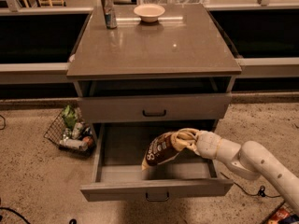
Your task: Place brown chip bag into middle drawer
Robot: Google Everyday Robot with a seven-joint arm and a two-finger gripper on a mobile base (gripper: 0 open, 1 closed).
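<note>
The brown chip bag, dark brown with a pale yellow end, hangs tilted over the right half of the open middle drawer, its lower end close to the tray floor. My gripper reaches in from the right on a white arm and is shut on the bag's yellow upper end. The drawer is pulled out wide, and its grey tray holds nothing else that I can see.
A taller-fronted grey drawer above is closed. On the cabinet top stand a can and a bowl. A wire basket of packets and cans sits on the floor at the left. A cable lies at the right.
</note>
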